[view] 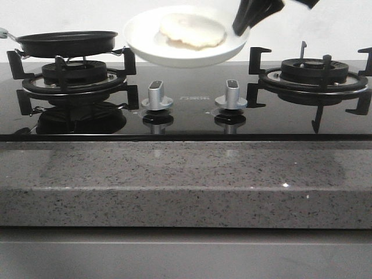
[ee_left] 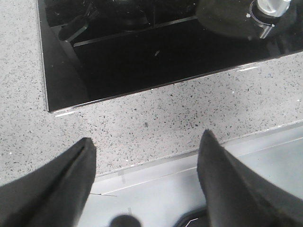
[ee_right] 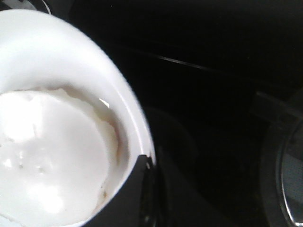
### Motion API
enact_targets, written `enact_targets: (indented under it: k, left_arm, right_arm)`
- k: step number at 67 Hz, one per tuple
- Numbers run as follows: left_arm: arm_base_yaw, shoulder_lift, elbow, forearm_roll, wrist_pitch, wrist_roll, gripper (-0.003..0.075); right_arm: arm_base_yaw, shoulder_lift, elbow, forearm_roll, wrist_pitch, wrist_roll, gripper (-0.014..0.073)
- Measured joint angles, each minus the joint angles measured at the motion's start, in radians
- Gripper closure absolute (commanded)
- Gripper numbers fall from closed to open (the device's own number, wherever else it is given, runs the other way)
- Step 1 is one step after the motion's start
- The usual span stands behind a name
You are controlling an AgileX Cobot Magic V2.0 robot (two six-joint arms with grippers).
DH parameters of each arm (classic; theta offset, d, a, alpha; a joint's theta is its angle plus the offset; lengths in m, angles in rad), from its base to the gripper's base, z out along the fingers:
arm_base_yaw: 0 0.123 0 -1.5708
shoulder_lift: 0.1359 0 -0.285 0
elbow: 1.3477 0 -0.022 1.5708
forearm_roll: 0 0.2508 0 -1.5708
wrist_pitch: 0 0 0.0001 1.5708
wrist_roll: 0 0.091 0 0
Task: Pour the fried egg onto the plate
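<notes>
Right gripper (view: 243, 28), partly cut off at the frame top, is pinching the plate (view: 145, 35) rim aloft, fried egg (view: 192, 30) lying pale side up. Left gripper (ee_left: 147, 163) is hanging wide apart, empty, over the near counter (ee_left: 156, 118).

The left gripper (ee_left: 147, 182) hangs with its fingers (ee_left: 61, 184) spread wide over the speckled counter (ee_left: 156, 123), near the black hob (ee_left: 142, 56) and a knob (ee_left: 272, 7).
</notes>
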Motion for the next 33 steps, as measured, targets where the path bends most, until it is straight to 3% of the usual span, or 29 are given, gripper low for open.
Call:
enact_targets:
  k: [20,28,33]
  left_arm:
    - [0.000,0.000,0.000,0.000,0.000,0.000,0.0272]
    - [0.000,0.000,0.000,0.000,0.000,0.000,0.0272]
    - [0.000,0.000,0.000,-0.004,0.000,0.000,0.0272]
  right_arm:
    - [0.000,0.123,-0.029,0.000,0.004,0.006,0.0652]
    - [0.000,0.131,-0.029,0.000,0.008,0.014,0.0559]
    - [0.000,0.131,-0.031,0.000,0.008,0.015,0.0442]
